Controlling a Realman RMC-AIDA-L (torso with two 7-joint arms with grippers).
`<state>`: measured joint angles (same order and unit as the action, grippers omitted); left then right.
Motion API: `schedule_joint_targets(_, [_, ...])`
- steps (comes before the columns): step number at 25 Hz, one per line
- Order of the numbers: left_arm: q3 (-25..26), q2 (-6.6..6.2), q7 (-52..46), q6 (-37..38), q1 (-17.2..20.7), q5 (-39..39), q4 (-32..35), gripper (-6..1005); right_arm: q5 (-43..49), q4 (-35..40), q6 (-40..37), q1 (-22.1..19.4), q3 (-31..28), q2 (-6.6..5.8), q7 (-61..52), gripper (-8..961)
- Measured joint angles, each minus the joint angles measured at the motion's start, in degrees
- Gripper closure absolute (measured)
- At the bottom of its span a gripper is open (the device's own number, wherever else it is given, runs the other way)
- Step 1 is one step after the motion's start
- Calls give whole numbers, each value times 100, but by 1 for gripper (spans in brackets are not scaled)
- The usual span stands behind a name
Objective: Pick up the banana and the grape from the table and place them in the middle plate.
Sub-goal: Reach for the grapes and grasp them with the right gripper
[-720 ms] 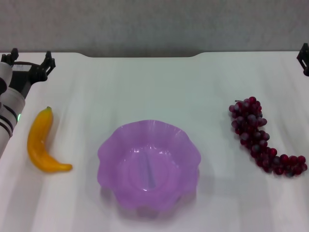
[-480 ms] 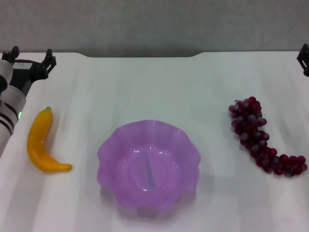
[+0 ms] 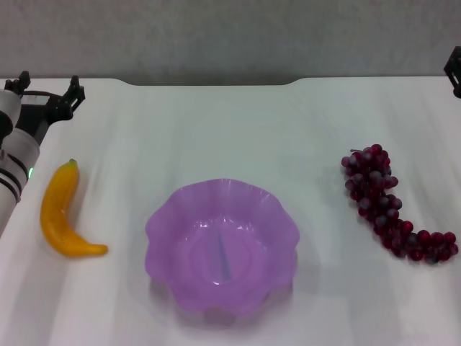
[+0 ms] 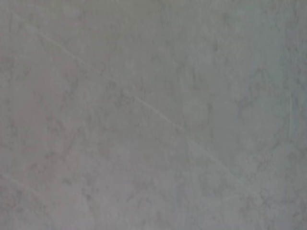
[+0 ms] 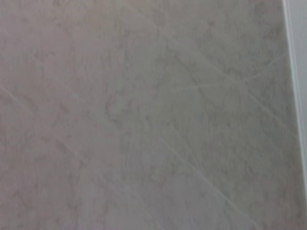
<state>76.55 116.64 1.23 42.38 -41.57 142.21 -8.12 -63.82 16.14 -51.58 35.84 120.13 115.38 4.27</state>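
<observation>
Table: white table (image 3: 216, 130) carries all three task items; both wrist views show only a blank grey surface and tell nothing useful.
Middle plate: purple middle plate (image 3: 222, 245) sits near the front centre, holding nothing. Its wavy rim looks light; a fruit dropped against the rim could tip or slide it.
Grape: grape (image 3: 392, 205) lies on the table to the robot's right, well apart from the plate. Judged risk: a loose bunch may sag or swing if gripped at one end, and could drag over the rim.
Banana: banana (image 3: 61, 213) lies on the table to the robot's left, well apart from the plate, green tip pointing away from the robot. Judged risk: smooth curved skin may roll or slip out of a pinch taken off-centre.
Left gripper: left gripper (image 3: 47, 90) hovers at the far left corner beyond the banana, fingers spread apart, grasping nothing.
Right gripper: right gripper (image 3: 454, 76) shows only as a dark sliver at the far right edge; finger state cannot be told.
</observation>
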Motion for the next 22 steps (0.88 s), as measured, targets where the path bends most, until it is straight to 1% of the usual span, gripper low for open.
schedule_joint_targets(6, [0,-6,-30,8,-10,0,-23,106,3,41,25,-35,8,13,-3,133])
schedule_joint_targets(9, [0,-5,-24,-7,7,0,-66,106,6,121,182,-35,10,2,-4,132])
schedule_joint_targets(11, [0,-4,-2,-29,18,-1,-75,106,20,158,442,35,2,-18,-2,132])
schedule_joint_targets(14, [0,-3,12,-38,53,0,-76,106,30,189,1085,226,-50,-64,27,132])
schedule_joint_targets(17, [0,-9,13,-38,99,-1,-75,106,64,186,1515,398,-123,-71,48,132])
schedule_joint_targets(20, [0,-13,15,-38,132,0,-75,106,68,253,1885,478,-185,-88,58,132])
schedule_joint_targets(22, [0,-15,18,-38,157,8,-75,105,72,272,2213,550,-251,-127,85,132])
